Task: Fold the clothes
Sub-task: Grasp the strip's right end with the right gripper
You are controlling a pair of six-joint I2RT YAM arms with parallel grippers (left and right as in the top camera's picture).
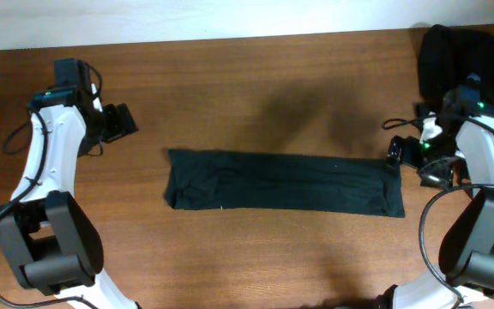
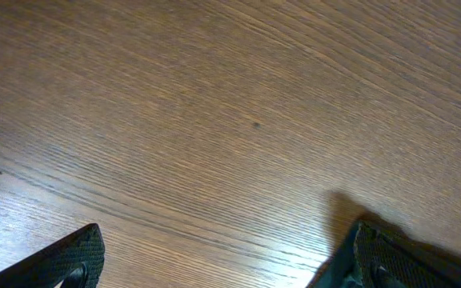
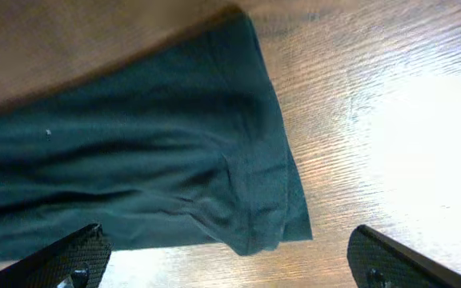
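Now, the black garment (image 1: 281, 182) lies in the middle of the table (image 1: 256, 69) as 1 long band, and its long axis runs from my left side to my right side. My right gripper (image 1: 394, 152) hangs just at the right short end of this band. In the right wrist view I see that end and its corner directly below me, between my fingers (image 3: 70, 256), which stand wide apart with nothing in them. My left gripper (image 1: 123, 120) is also wide apart and empty, but it is away from the cloth, beyond the left short end and a little toward the far edge of the table. Its wrist camera shows mostly bare wood, with a bit of the dark cloth at the bottom right.

So the right arm is the nearer one, and the left arm must first come in toward the left end. I judge that the next fold goes along the long axis, with 1 short end brought over to the other, so each hand should take the cloth from its own side. The other clothes (image 1: 453, 51) lie in a dark pile at the far right corner, behind my right arm.
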